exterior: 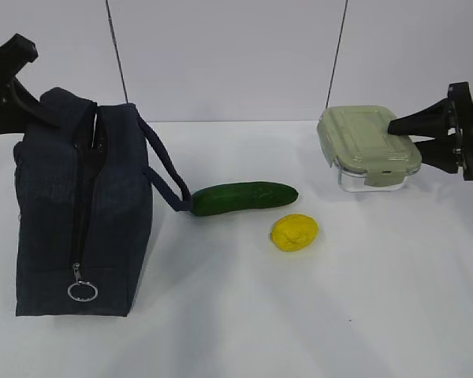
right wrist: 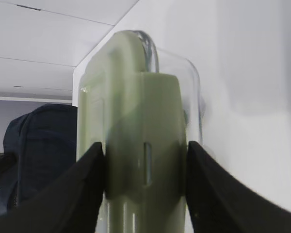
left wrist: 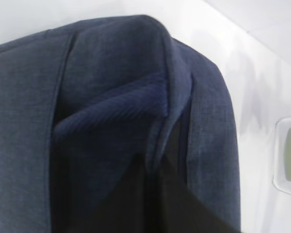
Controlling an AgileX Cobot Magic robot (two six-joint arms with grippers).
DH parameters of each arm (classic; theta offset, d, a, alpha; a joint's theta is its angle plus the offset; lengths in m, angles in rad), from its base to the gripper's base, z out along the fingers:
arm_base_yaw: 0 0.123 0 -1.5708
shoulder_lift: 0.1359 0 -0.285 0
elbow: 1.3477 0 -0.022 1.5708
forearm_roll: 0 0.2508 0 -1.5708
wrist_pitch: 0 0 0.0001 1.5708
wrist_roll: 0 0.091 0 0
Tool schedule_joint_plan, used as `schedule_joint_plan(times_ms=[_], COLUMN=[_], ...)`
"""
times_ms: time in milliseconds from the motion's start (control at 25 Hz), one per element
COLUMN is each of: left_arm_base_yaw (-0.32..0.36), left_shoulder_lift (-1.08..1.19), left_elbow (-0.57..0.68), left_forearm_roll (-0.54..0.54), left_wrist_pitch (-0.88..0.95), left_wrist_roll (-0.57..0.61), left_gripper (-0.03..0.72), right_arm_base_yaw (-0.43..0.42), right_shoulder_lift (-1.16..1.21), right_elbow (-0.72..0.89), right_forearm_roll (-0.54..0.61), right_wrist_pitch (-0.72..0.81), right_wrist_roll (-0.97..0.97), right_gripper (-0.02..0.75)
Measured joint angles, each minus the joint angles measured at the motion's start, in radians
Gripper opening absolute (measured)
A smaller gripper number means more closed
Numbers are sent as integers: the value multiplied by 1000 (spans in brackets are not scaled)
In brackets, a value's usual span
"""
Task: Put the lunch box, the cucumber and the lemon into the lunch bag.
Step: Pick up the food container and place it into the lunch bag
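Note:
The dark navy lunch bag (exterior: 71,228) stands at the left, its zipper parted near the top and its silver ring pull (exterior: 82,290) hanging low on the front. My left gripper (exterior: 47,114) reaches in from the left and is shut on the bag's top edge; the left wrist view shows the fabric (left wrist: 111,97) close up. The cucumber (exterior: 244,198) and the lemon (exterior: 294,232) lie on the table mid-scene. My right gripper (exterior: 402,138) is shut on the lunch box (exterior: 363,138), one finger on the green lid (right wrist: 136,121) and one under its rim.
The bag's loop handle (exterior: 167,177) hangs toward the cucumber's left end. Two thin dark rods (exterior: 118,55) (exterior: 337,55) rise against the white back wall. White tabletop (exterior: 315,315) stretches in front of the lemon.

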Motion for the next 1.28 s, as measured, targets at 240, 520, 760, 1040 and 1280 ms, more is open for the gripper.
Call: schedule_joint_plan(times_ms=[240, 520, 760, 1040, 1280], left_arm_base_yaw=[0, 0, 0, 0, 0], left_shoulder_lift=[2, 2, 2, 2, 2], left_elbow=[0, 0, 0, 0, 0], left_forearm_roll=[16, 47, 54, 54, 58], left_wrist_pitch=[31, 44, 45, 45, 18], left_wrist_roll=[-25, -31, -40, -40, -52], left_gripper=[-5, -5, -6, -6, -6], right_arm_base_yaw=[83, 186, 266, 393, 475], right_shoulder_lift=[-41, -101, -102, -102, -102], right_elbow=[-2, -23, -128, -254, -313], right_forearm_roll=[-2, -8, -23, -65, -111], right_wrist_pitch=[1, 18, 20, -23, -98], right_wrist_roll=[48, 137, 236, 373, 468], right_gripper=[382, 382, 382, 382, 382])
